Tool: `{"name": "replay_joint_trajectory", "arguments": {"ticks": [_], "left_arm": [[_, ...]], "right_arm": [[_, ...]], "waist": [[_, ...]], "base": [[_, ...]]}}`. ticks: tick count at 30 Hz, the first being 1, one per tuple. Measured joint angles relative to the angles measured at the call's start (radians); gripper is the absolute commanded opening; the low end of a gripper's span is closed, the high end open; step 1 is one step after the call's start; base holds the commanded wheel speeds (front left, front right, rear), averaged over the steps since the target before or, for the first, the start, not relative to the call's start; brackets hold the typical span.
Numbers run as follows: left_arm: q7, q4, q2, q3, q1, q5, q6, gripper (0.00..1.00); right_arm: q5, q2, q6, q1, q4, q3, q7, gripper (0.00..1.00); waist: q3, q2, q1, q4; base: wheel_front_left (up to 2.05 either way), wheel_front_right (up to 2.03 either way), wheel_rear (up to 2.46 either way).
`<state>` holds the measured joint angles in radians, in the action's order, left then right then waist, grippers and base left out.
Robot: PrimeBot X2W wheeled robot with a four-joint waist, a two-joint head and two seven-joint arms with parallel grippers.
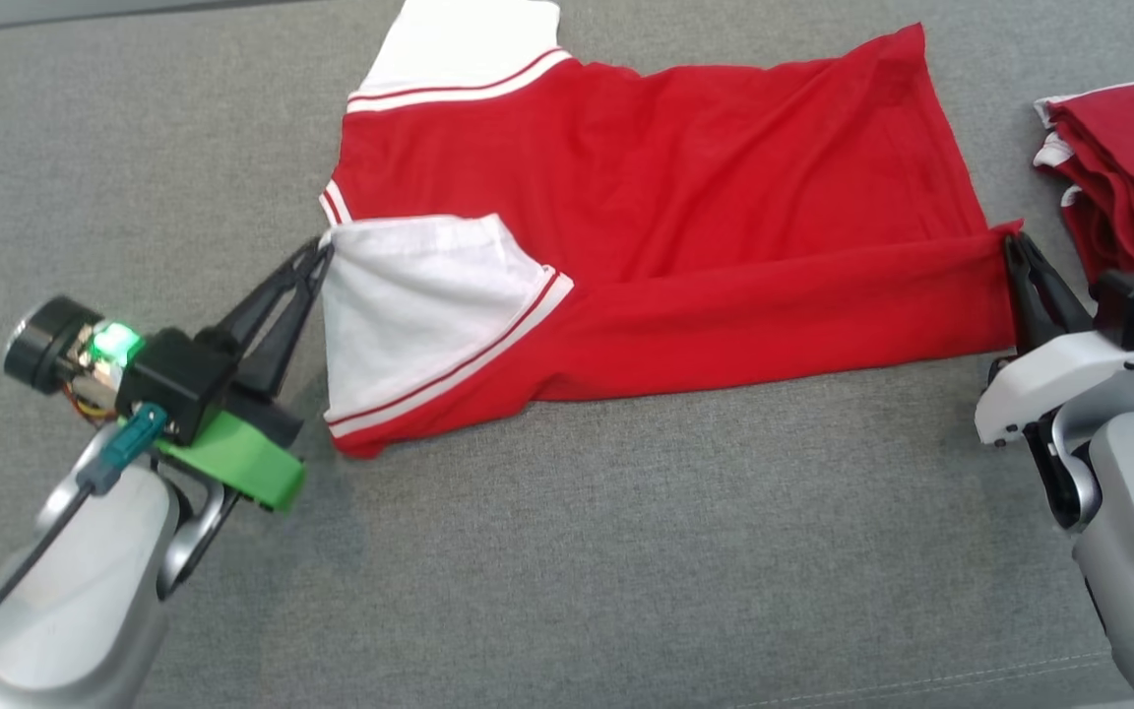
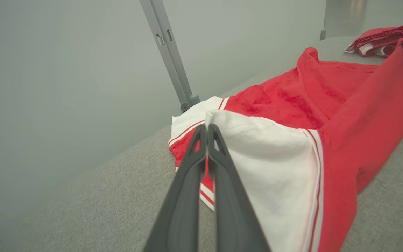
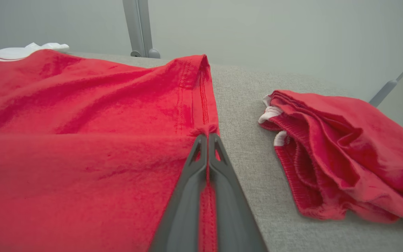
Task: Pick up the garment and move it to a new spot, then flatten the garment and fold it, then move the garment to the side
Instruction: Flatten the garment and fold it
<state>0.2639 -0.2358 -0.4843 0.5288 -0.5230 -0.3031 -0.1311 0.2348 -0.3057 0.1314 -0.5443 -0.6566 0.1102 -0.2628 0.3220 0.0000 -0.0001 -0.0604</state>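
Both claws were clenched on the garment (image 1: 675, 197), which lay stretched between them on the grey surface (image 1: 626, 542). The left claw (image 1: 321, 246) pinched the edge of the white sleeve (image 1: 419, 295) at its tips, and the right claw (image 1: 1015, 241) pinched the hem corner. Each bite looked thin, so tension could pull cloth free, and uneven travel would skew the fold. The other red pile (image 1: 1128, 167), just beyond the right claw, might snag.

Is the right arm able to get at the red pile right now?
Likely within reach: the pile lies close beside the right gripper, bare surface between. But it is shut on the shirt hem, so it must let go first.
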Motion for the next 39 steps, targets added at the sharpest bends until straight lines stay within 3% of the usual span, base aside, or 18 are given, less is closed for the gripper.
{"name": "replay_joint_trajectory", "arguments": {"ticks": [2, 6, 7, 8, 10, 11, 12, 13, 18, 22, 28, 39], "left_arm": [[0.000, -0.017, -0.001, 0.010, -0.040, -0.002, 0.000, 0.00], [0.000, -0.066, -0.006, 0.041, -0.082, -0.003, 0.000, 0.42], [0.000, -0.066, -0.006, 0.041, -0.082, -0.003, 0.000, 0.42], [0.000, -0.073, -0.005, 0.046, -0.091, -0.003, 0.000, 0.49], [0.000, -0.085, -0.004, 0.050, -0.110, -0.004, 0.000, 1.00], [0.000, -0.089, -0.001, 0.044, -0.115, -0.007, 0.000, 1.00], [0.000, -0.090, 0.005, 0.035, -0.115, -0.016, 0.000, 1.00], [0.000, -0.089, 0.012, 0.028, -0.115, -0.025, 0.000, 1.00], [0.000, -0.055, 0.052, -0.086, -0.057, -0.056, 0.001, 1.00], [0.000, -0.026, 0.137, -0.188, 0.092, -0.165, 0.002, 1.00], [-0.026, -0.043, 0.202, -0.141, 0.274, -0.318, 0.002, 1.00], [-0.104, -0.160, 0.215, -0.075, 0.267, -0.319, 0.003, 1.00]], "right_arm": [[0.002, 0.002, 0.000, -0.021, -0.014, 0.000, 0.000, 0.00], [0.011, 0.007, 0.000, -0.044, -0.035, 0.006, 0.000, 0.00], [0.011, 0.007, 0.000, -0.044, -0.035, 0.006, 0.000, 0.00], [0.016, 0.007, 0.000, -0.046, -0.041, 0.007, 0.000, 0.00], [0.018, 0.007, 0.000, -0.048, -0.046, 0.008, 0.000, 0.00], [0.018, 0.007, 0.000, -0.051, -0.048, 0.008, 0.000, 0.12], [0.018, 0.007, 0.000, -0.053, -0.047, 0.005, 0.000, 0.44], [0.017, 0.009, 0.000, -0.053, -0.035, -0.003, 0.000, 1.00], [0.007, 0.025, 0.000, -0.011, 0.119, -0.055, 0.000, 1.00], [0.004, 0.042, 0.000, 0.087, 0.201, -0.105, 0.000, 1.00], [0.005, 0.058, 0.000, 0.191, 0.245, -0.168, 0.000, 1.00], [0.001, 0.078, 0.000, 0.203, 0.199, -0.168, 0.000, 1.00]], "waist": [[0.017, 0.0000, 0.0000, 0.002], [0.048, 0.0000, 0.0000, 0.004], [0.048, 0.0000, 0.0000, 0.004], [0.054, 0.0000, 0.0000, 0.004], [0.065, 0.0000, 0.0000, 0.004], [0.070, 0.0000, 0.0000, 0.004], [0.073, 0.0000, 0.0000, 0.003], [0.075, 0.0000, 0.0000, 0.002], [0.065, 0.0000, 0.0000, -0.004], [0.044, 0.0000, 0.0001, -0.005], [0.012, 0.0000, 0.0001, 0.004], [0.000, 0.0000, 0.0001, 0.014]], "base": [[0.00, 0.00, 0.00], [0.00, 0.00, 0.00], [0.00, 0.00, 0.00], [0.00, 0.00, 0.00], [0.00, 0.00, 0.00], [0.00, 0.00, 0.00], [0.00, 0.00, 0.00], [0.00, 0.00, 0.00], [0.00, 0.00, 0.00], [0.00, 0.00, 0.00], [0.00, 0.00, 0.00], [0.00, 0.00, 0.00]]}}
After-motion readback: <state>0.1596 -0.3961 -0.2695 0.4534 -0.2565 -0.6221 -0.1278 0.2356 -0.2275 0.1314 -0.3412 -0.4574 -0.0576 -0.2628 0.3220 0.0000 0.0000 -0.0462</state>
